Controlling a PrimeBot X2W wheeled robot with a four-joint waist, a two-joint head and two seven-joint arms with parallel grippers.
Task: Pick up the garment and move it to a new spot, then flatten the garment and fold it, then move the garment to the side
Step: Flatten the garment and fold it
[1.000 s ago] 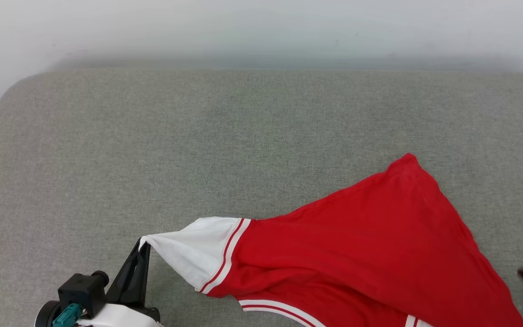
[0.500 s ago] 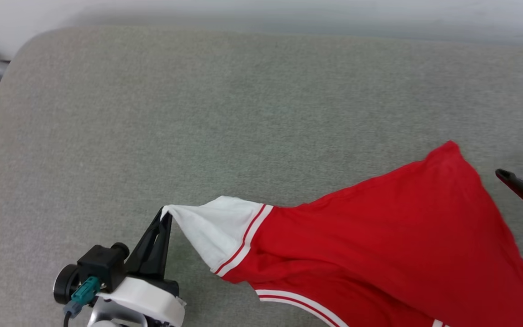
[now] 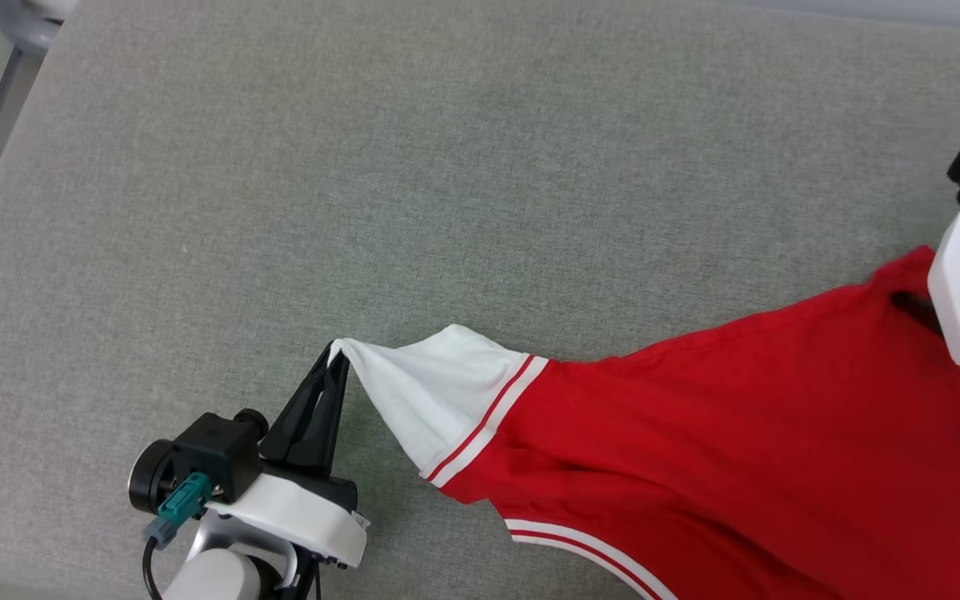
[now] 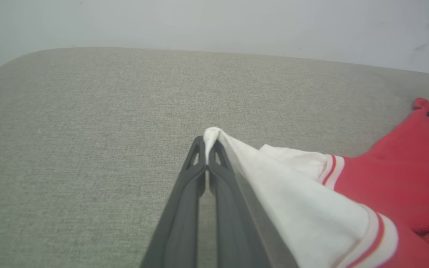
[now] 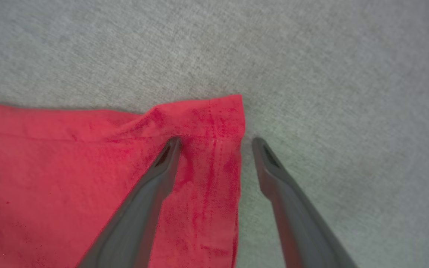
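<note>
My left gripper (image 4: 207, 144) is clamped on the very tip of the white sleeve (image 4: 274, 175), which looks raised a little off the grey cushion (image 3: 363, 167). My right gripper (image 5: 216, 143) is spread open over the far red corner (image 5: 218, 111): one finger is on the cloth, the other over bare cushion just beside the hem. Between the two, the garment (image 3: 697, 433) lies stretched across the cushion's near right part, rumpled below the sleeve. My worry is the left pinch: it holds so little cloth that a pull from the right could slip the sleeve out. On the right, closing from here could shove the hem aside or catch one layer only, leaving the corner to sag when I lift.
</note>
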